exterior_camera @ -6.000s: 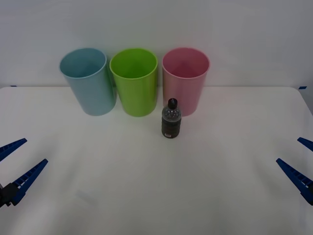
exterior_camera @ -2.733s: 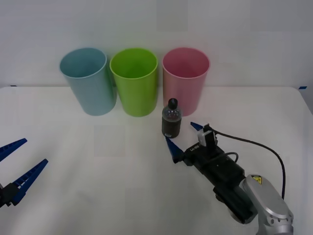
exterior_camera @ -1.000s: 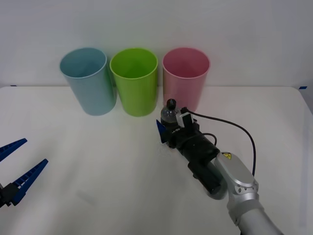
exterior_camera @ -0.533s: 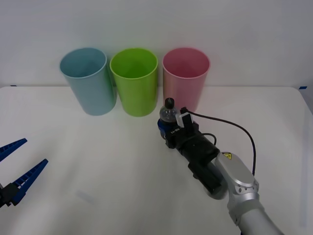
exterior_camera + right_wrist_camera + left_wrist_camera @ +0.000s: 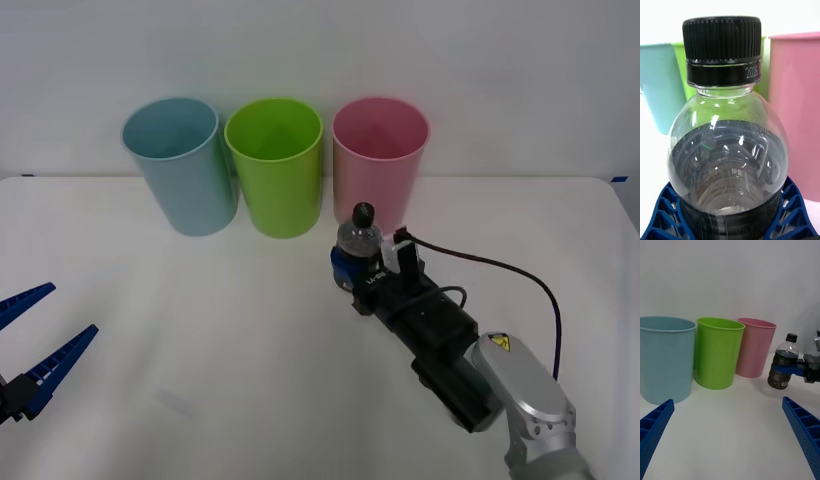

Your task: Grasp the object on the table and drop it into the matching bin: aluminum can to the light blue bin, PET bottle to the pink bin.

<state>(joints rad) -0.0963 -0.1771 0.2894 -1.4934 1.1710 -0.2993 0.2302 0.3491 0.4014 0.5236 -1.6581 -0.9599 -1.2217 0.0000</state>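
Note:
The PET bottle [image 5: 357, 243], small and clear with a black cap and a dark label, is held upright in my right gripper [image 5: 349, 269], which is shut on its lower body. The left wrist view shows the bottle [image 5: 783, 366] a little above the white table [image 5: 200, 330]. It hangs just in front of the pink bin [image 5: 380, 160], near that bin's base. In the right wrist view the bottle [image 5: 728, 150] sits between the blue fingers [image 5: 662, 219], with the pink bin [image 5: 797, 112] close behind. The light blue bin [image 5: 180, 165] stands at the far left of the row. My left gripper [image 5: 73, 308] is open and parked at the table's near left.
A green bin [image 5: 275, 165] stands between the light blue and pink bins, all three close together in a row at the table's far edge. A black cable [image 5: 500, 270] loops from the right wrist. A white wall rises behind the bins.
My right arm came in from the right and shut on the bottle. In the last half second it raised the bottle and moved it slightly right. The left arm has not moved.

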